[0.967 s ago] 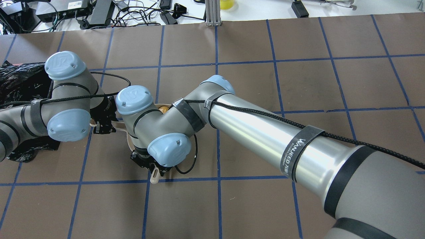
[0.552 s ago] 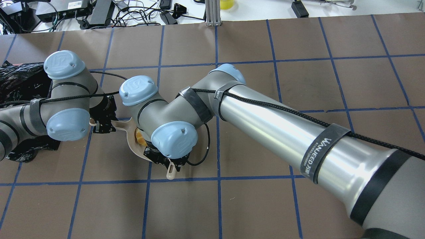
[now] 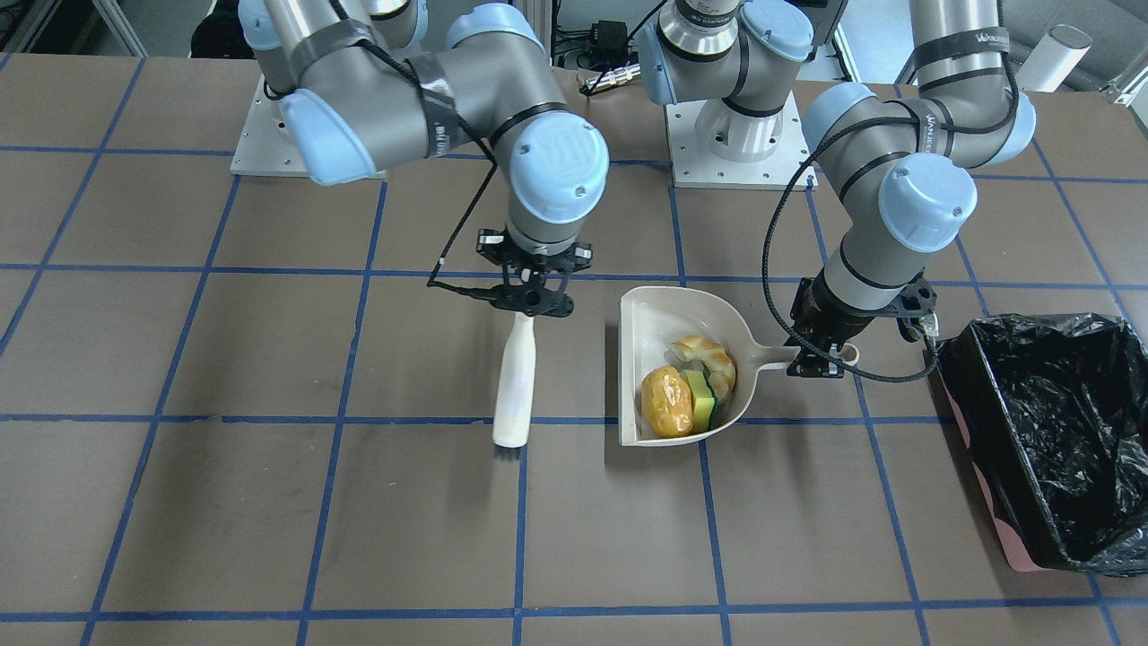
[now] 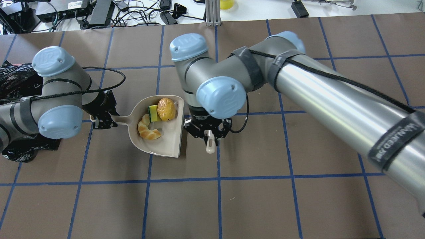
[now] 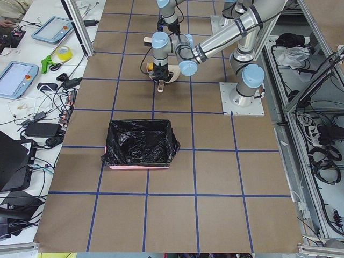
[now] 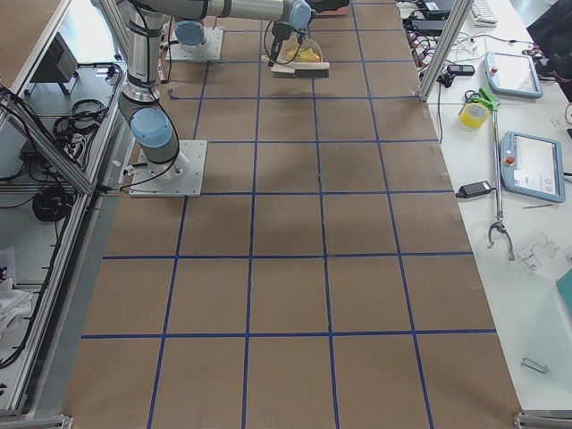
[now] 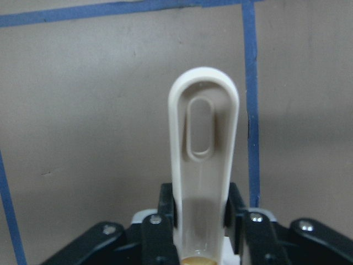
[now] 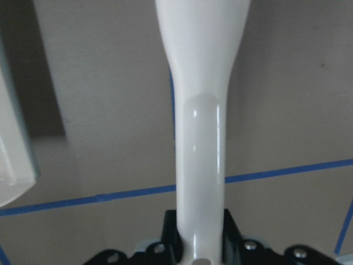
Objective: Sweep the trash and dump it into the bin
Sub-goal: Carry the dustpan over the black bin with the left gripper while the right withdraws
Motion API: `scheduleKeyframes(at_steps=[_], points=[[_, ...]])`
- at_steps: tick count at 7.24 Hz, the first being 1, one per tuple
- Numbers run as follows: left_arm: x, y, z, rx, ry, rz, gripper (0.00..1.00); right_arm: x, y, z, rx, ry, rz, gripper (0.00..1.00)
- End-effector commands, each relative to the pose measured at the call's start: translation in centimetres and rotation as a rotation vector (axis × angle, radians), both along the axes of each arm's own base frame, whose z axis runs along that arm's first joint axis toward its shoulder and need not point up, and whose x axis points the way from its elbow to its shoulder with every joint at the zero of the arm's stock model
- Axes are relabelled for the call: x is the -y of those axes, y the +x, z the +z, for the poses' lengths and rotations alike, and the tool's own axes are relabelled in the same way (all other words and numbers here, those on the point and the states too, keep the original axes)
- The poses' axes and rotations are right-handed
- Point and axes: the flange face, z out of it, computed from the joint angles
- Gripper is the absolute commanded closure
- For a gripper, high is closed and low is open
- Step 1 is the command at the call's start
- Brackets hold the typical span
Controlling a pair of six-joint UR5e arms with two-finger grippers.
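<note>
Three trash pieces (image 3: 668, 399) in dustpan (image 3: 646, 323), handle pointing frame-right at bin (image 3: 964, 395), clamped by left gripper (image 3: 821, 363). Right gripper (image 3: 531, 305) clamps brush (image 3: 516, 386), axis vertical. Bin's right edge cropped.

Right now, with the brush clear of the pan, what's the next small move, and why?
Probably the left pincer should lift the dustpan slightly, kept level, and start toward the bin. The potato piece, croissant piece and sponge all lie inside it, and the brush in the right pincer stands apart from its open edge.
</note>
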Motion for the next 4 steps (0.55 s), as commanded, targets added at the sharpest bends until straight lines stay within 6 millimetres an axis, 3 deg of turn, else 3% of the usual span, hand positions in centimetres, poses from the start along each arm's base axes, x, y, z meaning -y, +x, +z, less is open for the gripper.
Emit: scheduleKeyframes(at_steps=[1, 2, 4], points=[[1.1, 1.6, 3.2, -0.016, -0.037, 0.028, 1.00, 3.7, -11.7, 1.6, 0.032, -0.006, 0.015, 1.00], [2.1, 2.7, 5.2, -0.016, -0.037, 0.043, 1.00, 5.7, -17.1, 1.6, 0.007, 0.003, 0.030, 1.00], [5.1, 7.3, 11.4, -0.022, -0.010, 0.073, 1.00, 9.0, -27.7, 0.7, 0.083, 0.016, 0.069, 1.00]])
